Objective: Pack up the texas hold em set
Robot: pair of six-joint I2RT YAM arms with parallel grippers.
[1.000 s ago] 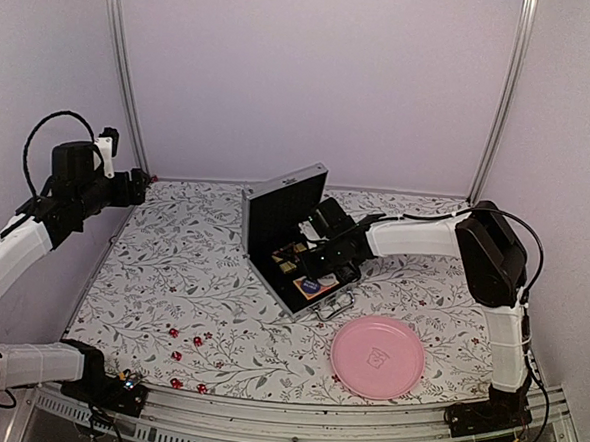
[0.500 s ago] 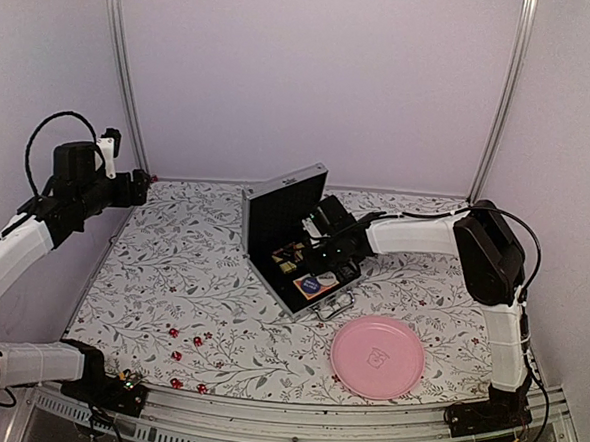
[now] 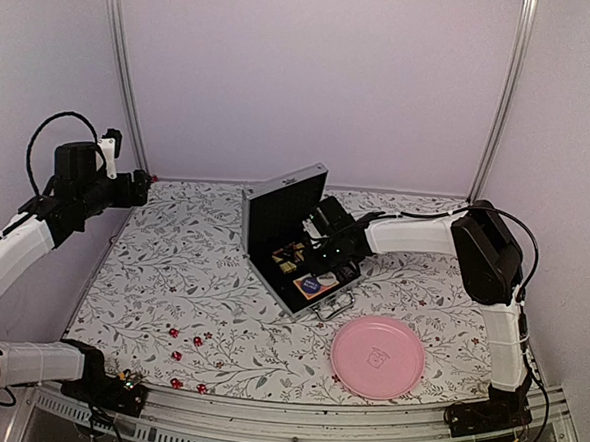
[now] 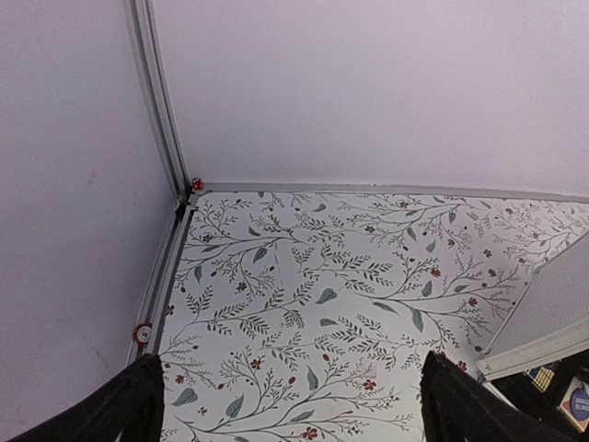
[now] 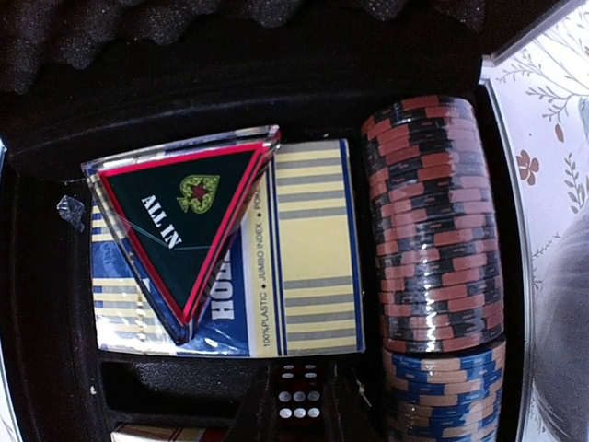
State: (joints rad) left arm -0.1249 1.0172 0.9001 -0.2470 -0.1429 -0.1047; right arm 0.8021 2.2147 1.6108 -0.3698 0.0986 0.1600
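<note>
The silver briefcase (image 3: 281,218) stands open mid-table, its lid upright and its metal handle (image 3: 336,308) toward the pink plate. My right gripper (image 3: 311,256) reaches into the black-lined base. In the right wrist view it (image 5: 296,405) is opening around a red die (image 5: 296,400) in a foam slot. A card deck (image 5: 304,249) with a triangular "ALL IN" marker (image 5: 179,212) lies beyond it, beside the red-black chips (image 5: 433,230) and blue chips (image 5: 451,396). Several red dice (image 3: 196,341) lie loose at the table's front left. My left gripper (image 4: 287,410) is open and empty, high at the back left.
A pink plate (image 3: 377,357) lies at the front right, near the case handle. A small red item (image 4: 197,184) sits in the back left corner by the frame post. The case lid's edge (image 4: 543,318) shows at the right of the left wrist view.
My right gripper has shifted slightly inside the case. The left arm has not moved.
</note>
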